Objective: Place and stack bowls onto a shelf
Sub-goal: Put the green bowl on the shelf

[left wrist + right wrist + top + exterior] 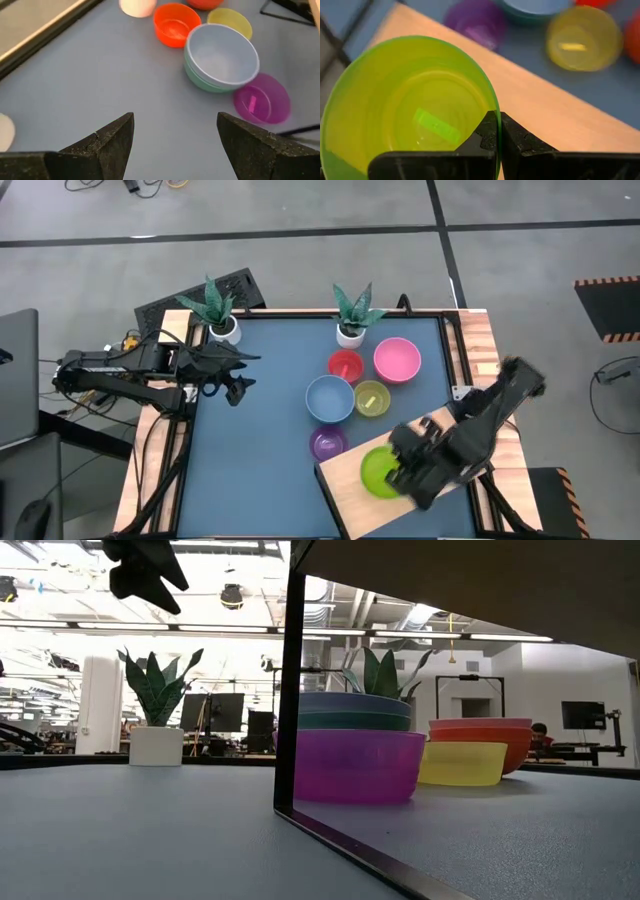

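A lime green bowl (pixel 410 105) sits upright over the pale wooden shelf (pixel 345 485) at the table's near right, with my right gripper (pixel 499 117) shut on it. Whether the bowl rests on the shelf (pixel 555 105) or hangs just above it does not show. On the blue table stand a purple bowl (pixel 328 443), a light blue bowl (pixel 329 398) nested in a sea green one (pixel 200 80), a yellow-green bowl (pixel 371 399), a red bowl (pixel 345 366) and a pink bowl (pixel 397 360). My left gripper (pixel 175 135) hovers open at the table's left, clear of them. My right gripper pinches the lime green bowl's rim (pixel 490 107) on the side nearest the wrist, one finger (pixel 482 132) inside the bowl and one finger (pixel 520 137) outside. The fingers come slanting down from the table's right. The bowl stays upright.
Two white plant pots (pixel 225 330) (pixel 351 333) stand along the far edge. In the low view the shelf is a raised board on a dark upright (pixel 290 690), with the purple bowl (pixel 355 765) beside it. Wooden rails (pixel 480 345) line the table's sides. Bare table (pixel 255 460) lies left of the bowls.
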### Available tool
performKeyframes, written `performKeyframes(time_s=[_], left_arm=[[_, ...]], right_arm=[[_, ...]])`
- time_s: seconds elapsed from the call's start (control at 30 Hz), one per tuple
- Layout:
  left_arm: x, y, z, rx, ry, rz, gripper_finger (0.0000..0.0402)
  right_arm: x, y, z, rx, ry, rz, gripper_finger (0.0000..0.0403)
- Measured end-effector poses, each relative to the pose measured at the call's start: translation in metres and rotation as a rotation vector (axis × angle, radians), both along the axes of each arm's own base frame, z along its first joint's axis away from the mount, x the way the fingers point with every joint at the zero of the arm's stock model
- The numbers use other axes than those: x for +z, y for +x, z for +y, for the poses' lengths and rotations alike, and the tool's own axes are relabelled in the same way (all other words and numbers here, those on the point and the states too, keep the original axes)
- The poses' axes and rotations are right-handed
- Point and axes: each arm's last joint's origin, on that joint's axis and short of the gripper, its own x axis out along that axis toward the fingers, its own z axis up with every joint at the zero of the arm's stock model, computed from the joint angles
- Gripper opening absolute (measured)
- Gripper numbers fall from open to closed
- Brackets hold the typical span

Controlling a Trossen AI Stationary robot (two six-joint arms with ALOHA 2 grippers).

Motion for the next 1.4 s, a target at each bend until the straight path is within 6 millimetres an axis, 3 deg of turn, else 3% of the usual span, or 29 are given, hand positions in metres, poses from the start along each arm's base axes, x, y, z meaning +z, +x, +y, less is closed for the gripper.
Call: performKeyframes(time_s=[0.1, 0.2, 0.33, 0.6, 1.0, 1.13, 1.4], left_arm=[[0.000, 0.000, 0.001, 0.035, 0.001, -0.006, 0.0269], [0.000, 0.000, 0.001, 0.050, -0.010, -0.013, 0.0269], [0.000, 0.000, 0.001, 0.057, -0.021, -0.014, 0.0269], [0.000, 0.000, 0.001, 0.055, -0.034, -0.015, 0.0269], [-0.001, -0.001, 0.000, 0.021, -0.025, 0.002, 0.0269], [-0.001, -0.001, 0.000, 0.009, -0.013, 0.009, 0.0269], [-0.001, -0.001, 0.000, 0.001, -0.002, 0.013, 0.0269]], right_arm=[[0.014, -0.014, -0.022, -0.040, 0.127, -0.217, 0.0023], [0.007, -0.007, -0.024, 0.006, 0.238, -0.354, 0.0023], [-0.021, 0.010, -0.019, 0.042, 0.215, -0.258, 0.0023], [-0.046, 0.041, -0.003, 0.099, 0.172, -0.139, 0.0023], [-0.032, 0.058, 0.018, 0.136, 0.012, 0.053, 0.0023], [-0.035, 0.068, 0.025, 0.150, 0.010, 0.050, 0.0023], [-0.037, 0.066, 0.029, 0.151, 0.011, 0.058, 0.0023]])
